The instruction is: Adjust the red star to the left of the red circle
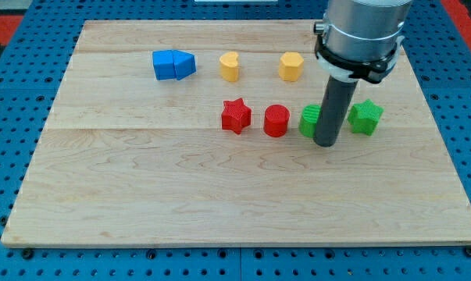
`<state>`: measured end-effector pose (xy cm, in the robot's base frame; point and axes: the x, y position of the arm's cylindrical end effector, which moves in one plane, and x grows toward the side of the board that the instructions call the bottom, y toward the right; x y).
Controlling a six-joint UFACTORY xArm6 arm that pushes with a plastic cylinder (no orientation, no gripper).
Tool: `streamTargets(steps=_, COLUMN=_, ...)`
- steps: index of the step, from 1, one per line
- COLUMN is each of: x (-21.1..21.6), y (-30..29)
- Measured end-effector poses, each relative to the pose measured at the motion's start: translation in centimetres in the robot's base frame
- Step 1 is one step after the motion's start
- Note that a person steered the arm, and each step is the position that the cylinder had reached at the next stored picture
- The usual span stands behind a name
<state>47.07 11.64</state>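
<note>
**Standing off at the green blocks — red star already left of red circle**

Inspecting the desk (pixel 141 203) from my remote station, I find the red star (pixel 236 115) just beside the red circle (pixel 276 120), on the view's left of it, with a narrow strip of bare wood between them. The two sit in a rough row with the green blocks further to the view's right.

My tip (pixel 326 143) rests on the wood between two green blocks: one (pixel 309 120) is partly hidden behind the rod, shape not clear, and the other is a green star (pixel 366 116) just to the rod's right. The tip is well apart from the red star, with the red circle in between. There are no fingers on this rig — only the straight rod, which holds nothing and can only push.

Placement, as I judge it: the star already satisfies "left of the circle", so any remaining work looks like a fine nudge. To reach it I would have to route the tip around the circle, not through it.

Orientation: the star has no real long axis; one point faces the view's top and its body is roughly symmetrical.

Other items: two blue blocks (pixel 173 65) and two yellow blocks (pixel 230 66) (pixel 290 66) along the view's top, untouched.
</note>
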Motion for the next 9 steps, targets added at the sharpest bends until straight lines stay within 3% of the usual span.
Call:
streamTargets(steps=3, x=0.0, y=-6.1)
streamTargets(steps=6, x=-0.4, y=-20.2)
streamTargets(steps=9, x=-5.1, y=-19.2)
